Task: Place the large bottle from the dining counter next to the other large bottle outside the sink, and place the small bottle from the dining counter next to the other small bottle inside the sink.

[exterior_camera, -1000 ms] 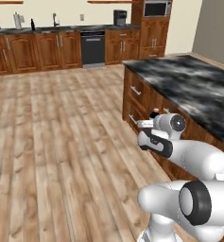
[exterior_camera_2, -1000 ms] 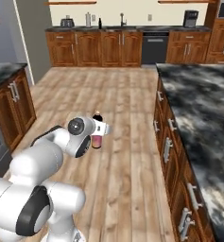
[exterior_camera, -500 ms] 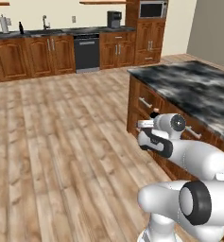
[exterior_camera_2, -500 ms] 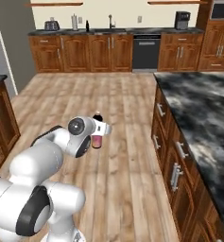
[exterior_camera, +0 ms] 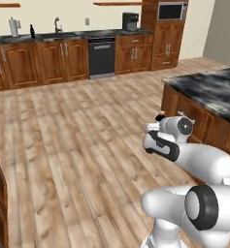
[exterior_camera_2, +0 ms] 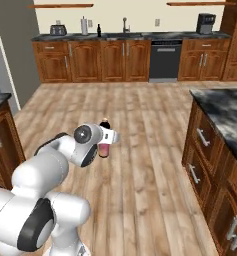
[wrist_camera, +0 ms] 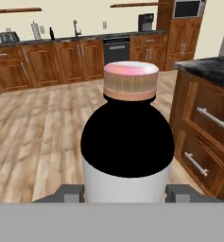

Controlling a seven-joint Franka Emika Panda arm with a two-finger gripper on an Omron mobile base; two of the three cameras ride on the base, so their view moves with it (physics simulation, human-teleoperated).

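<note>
The arm is folded in front of its base, above the open wood plank floor, with the gripper carried at about mid-height. In the hand view the two dark fingertips stand on either side of the large bottle, one against each flank of its body, so the jaws are partly closed and clamped on that bottle. The bottle sits upright between them, cap uppermost. From the right base view the same bottle projects just past the wrist, its pink lower part and dark shoulder visible, clear of the floor and touching nothing but the fingers. In the left base view the gripper sits ahead of the wrist with the bottle's dark shoulder just showing above it.

The dining counter, with its black-and-grey marbled top and brown wood sides, stands to the robot's right, near the arm but apart from the bottle. Across the room, well apart from the robot, a run of brown wall cabinets carries a dark worktop. The faucet rises from that worktop, and the other large bottle, slim and black, stands beside it. The sink basin itself is too small and distant to make out. A black dishwasher is set into the cabinets, and a coffee machine stands on the worktop.
</note>
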